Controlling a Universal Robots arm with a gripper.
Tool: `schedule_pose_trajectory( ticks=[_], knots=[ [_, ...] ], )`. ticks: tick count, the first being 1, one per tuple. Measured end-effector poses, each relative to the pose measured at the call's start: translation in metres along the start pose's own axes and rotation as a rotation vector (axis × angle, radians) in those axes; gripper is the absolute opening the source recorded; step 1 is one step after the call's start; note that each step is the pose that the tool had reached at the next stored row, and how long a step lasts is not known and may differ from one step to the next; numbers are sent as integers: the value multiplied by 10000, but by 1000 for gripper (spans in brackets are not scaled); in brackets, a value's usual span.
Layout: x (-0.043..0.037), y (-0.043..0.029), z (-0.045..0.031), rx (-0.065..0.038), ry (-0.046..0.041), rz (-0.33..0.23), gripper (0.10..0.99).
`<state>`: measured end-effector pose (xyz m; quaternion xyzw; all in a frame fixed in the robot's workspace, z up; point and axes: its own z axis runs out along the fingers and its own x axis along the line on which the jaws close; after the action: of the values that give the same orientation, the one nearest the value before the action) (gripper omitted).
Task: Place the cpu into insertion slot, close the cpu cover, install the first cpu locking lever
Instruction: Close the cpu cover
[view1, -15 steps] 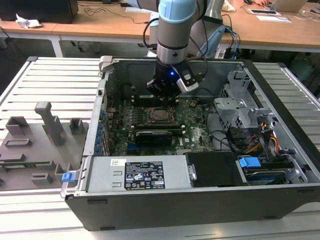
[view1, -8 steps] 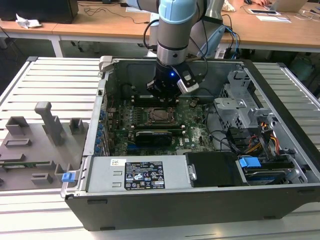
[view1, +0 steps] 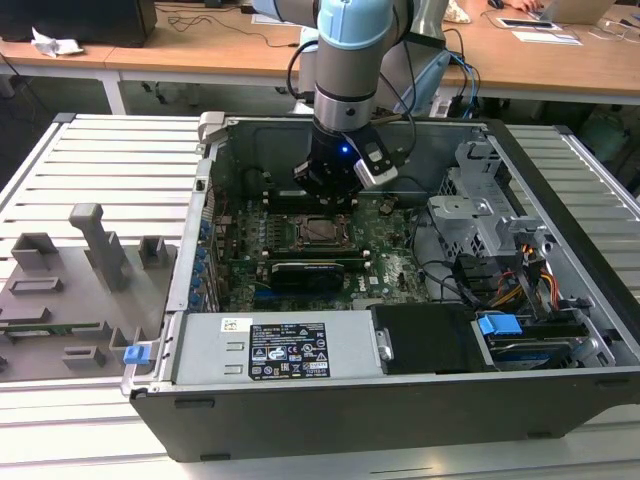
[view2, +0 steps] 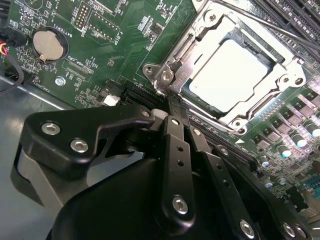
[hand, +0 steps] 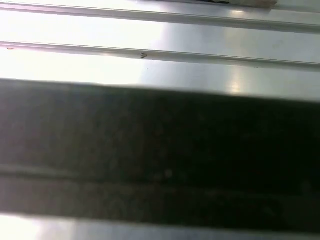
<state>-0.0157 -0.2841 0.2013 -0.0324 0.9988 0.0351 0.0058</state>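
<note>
The cpu (view2: 227, 75), a pale square chip, lies flat in the insertion slot (view2: 186, 89) on the green motherboard. The silver cpu cover (view2: 197, 30) is folded down around it, framing the chip. A thin metal lever (view2: 260, 22) runs along one side of the socket. My gripper (view2: 170, 102) is shut with nothing between its black fingers. Its tip hovers just off the cover's corner bracket (view2: 165, 75). In the exterior view the gripper (view1: 325, 195) hangs inside the open case, just behind the cpu (view1: 322, 230).
A black expansion card (view1: 315, 270) sits in front of the socket. The drive cage (view1: 480, 215) and cables fill the case's right side, and the power supply (view1: 270, 350) the front. A coin battery (view2: 49, 44) lies on the board. A grey fixture tray (view1: 80, 270) is outside, left.
</note>
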Motion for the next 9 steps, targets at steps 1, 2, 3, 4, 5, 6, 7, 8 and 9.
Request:
schedule_pose_trajectory(
  ticks=[1, 2, 3, 4, 5, 6, 7, 8, 9],
  knots=[
    [0, 0, 0, -4, 0, 0, 102],
    [0, 1, 0, -6, -1, 0, 102],
    [0, 2, -1, -8, -1, 0, 102],
    [0, 2, -6, -8, -1, 0, 102],
    [0, 2, -13, -8, -1, 1, 102],
    [-1, 3, -24, -9, -2, 0, 102],
    [0, 4, -38, -7, -1, 1, 102],
    [-1, 6, -67, -8, -2, 1, 102],
    [-1, 8, -96, -7, -1, 1, 102]
  ],
)
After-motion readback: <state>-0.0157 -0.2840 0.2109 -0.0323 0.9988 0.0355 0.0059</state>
